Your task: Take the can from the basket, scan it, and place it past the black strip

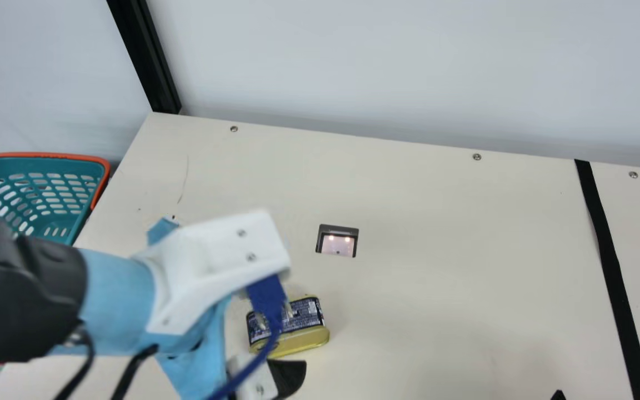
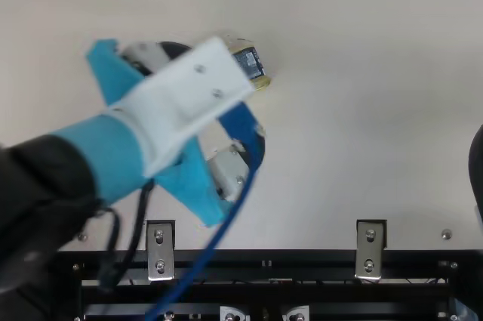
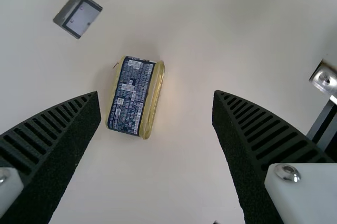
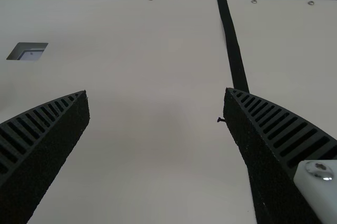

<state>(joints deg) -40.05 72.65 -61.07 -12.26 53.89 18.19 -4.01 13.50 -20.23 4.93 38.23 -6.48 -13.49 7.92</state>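
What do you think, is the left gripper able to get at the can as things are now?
Probably yes: the left gripper is open and near the can, and I see nothing standing between its fingers and the can.

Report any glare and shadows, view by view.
Main view: two bright spots glare in the scanner window, and soft shade lies on the table at lower right. Top view: the same two spots at the upper edge. Left wrist view: faint shadow beside the can, a highlight on the metal bracket. Right wrist view: a glint on the screw head.
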